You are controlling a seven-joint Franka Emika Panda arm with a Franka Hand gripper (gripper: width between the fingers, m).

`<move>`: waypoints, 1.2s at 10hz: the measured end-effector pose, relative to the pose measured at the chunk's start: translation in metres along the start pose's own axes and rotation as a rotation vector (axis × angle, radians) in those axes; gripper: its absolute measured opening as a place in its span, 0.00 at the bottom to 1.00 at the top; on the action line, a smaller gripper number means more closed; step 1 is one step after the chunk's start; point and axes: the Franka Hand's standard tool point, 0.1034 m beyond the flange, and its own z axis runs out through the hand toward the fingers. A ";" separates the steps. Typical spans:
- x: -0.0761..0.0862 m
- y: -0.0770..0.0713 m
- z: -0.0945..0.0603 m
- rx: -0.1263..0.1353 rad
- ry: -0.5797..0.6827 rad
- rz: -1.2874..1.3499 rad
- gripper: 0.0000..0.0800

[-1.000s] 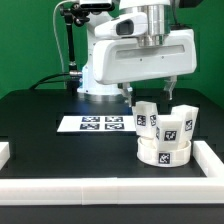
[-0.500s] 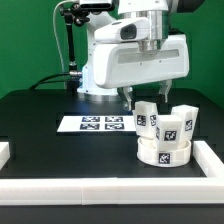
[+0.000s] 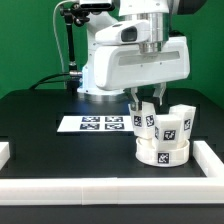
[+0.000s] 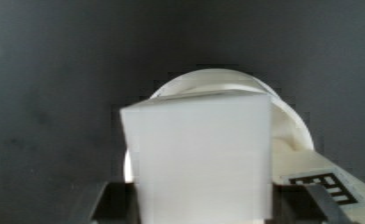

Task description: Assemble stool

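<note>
A robotics lab: black bench [image 3: 50, 150], white border rails [image 3: 100, 191], marker board [image 3: 90, 124].

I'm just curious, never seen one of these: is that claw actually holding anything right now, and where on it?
Yes, it seems so: the gripper is closed around the top of one stool leg standing on the round seat.

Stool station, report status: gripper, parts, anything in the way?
Gripper closed around a stool leg. Legs stand on the round seat. Nothing seen blocking; marker board lies apart.
</note>
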 end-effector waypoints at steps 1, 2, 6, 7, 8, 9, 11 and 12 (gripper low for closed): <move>0.000 0.000 0.000 0.000 0.000 0.010 0.42; 0.000 0.000 0.000 0.000 0.000 0.038 0.42; 0.000 0.000 0.000 0.001 0.001 0.254 0.42; 0.000 0.000 0.000 0.001 0.001 0.348 0.42; 0.000 0.000 0.000 0.001 0.001 0.418 0.42; 0.000 0.000 0.000 0.001 0.001 0.498 0.42; 0.000 0.000 0.000 0.002 0.001 0.608 0.42; 0.000 0.000 0.000 0.002 0.001 0.681 0.42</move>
